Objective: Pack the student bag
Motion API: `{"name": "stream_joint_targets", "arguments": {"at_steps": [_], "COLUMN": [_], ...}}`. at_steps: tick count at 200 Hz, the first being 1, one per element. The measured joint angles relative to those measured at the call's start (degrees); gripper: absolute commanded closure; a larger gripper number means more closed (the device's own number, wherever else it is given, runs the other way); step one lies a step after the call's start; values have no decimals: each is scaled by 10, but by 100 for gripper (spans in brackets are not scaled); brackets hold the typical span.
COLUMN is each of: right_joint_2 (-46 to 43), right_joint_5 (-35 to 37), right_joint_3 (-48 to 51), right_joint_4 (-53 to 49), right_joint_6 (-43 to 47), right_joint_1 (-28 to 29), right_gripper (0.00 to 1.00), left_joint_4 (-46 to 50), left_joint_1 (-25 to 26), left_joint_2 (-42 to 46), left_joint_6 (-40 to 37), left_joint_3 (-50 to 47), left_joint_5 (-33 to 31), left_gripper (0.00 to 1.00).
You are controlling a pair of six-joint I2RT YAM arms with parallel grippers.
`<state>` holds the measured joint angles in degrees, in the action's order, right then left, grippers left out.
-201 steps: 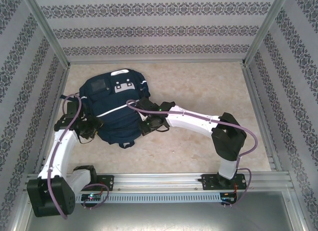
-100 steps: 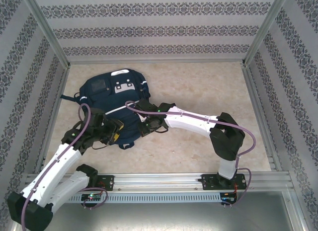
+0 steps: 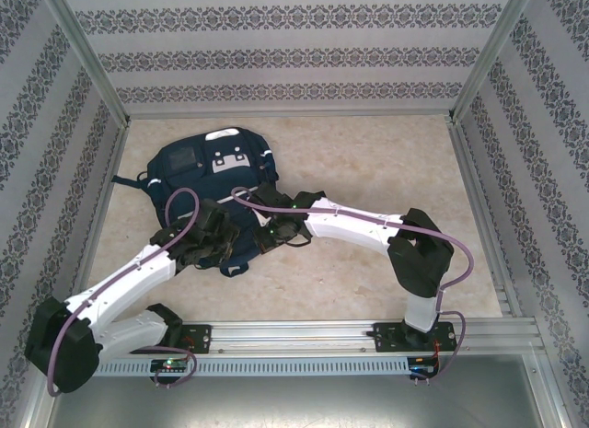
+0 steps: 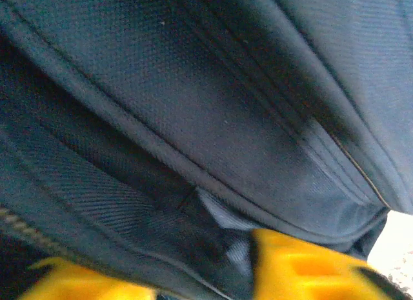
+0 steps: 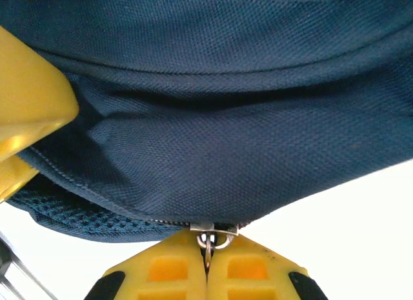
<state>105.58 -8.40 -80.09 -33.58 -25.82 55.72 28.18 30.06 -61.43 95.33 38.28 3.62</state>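
Observation:
The student bag (image 3: 204, 175) is a navy backpack lying flat on the table's left half, white stripe across it. My right gripper (image 3: 274, 233) is at the bag's near right edge. In the right wrist view its yellow fingers (image 5: 171, 271) are shut on the metal zipper pull (image 5: 210, 238), under the blue fabric (image 5: 213, 151). My left gripper (image 3: 219, 242) sits at the bag's near edge beside the right one. In the left wrist view its yellow fingers (image 4: 303, 268) stand apart, open, with a fold of bag fabric (image 4: 187, 222) between them. One left finger (image 5: 26, 100) shows in the right wrist view.
The bag's grey-white patches (image 3: 227, 159) point to the far wall. A dark strap (image 3: 129, 180) trails off its left side. Patterned walls enclose the beige table (image 3: 386, 170), whose right half is bare. The arms' rail (image 3: 304, 336) runs along the near edge.
My left arm has swung from the bag's left side round to its near edge, close to the right gripper. The right gripper and the bag have stayed almost still.

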Motion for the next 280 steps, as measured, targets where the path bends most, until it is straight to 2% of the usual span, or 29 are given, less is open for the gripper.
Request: {"name": "stream_joint_targets", "arguments": {"at_steps": [9, 38, 67, 113, 162, 235, 280], "right_joint_2": [0, 0, 0, 0, 33, 168, 207], "right_joint_5": [0, 3, 9, 17, 33, 2, -68], "right_joint_3": [0, 0, 0, 0, -11, -180, -240], "right_joint_4": [0, 2, 9, 13, 26, 5, -20], "right_joint_6": [-2, -1, 8, 49, 99, 154, 158], "right_joint_1": [1, 2, -5, -65, -99, -160, -177], "right_gripper": [100, 100, 100, 100, 100, 100, 100], "left_joint_4": [1, 20, 71, 131, 155, 176, 196], "left_joint_1": [0, 3, 3, 3, -1, -16, -36], "left_joint_2": [-9, -3, 58, 155, 178, 178, 183], "left_joint_6": [2, -1, -6, -8, -49, -126, -167], "left_joint_3": [0, 6, 9, 8, 10, 55, 73], "left_joint_5": [-2, -14, -35, -59, -57, -54, -55], "left_gripper": [100, 100, 100, 100, 100, 100, 100]}}
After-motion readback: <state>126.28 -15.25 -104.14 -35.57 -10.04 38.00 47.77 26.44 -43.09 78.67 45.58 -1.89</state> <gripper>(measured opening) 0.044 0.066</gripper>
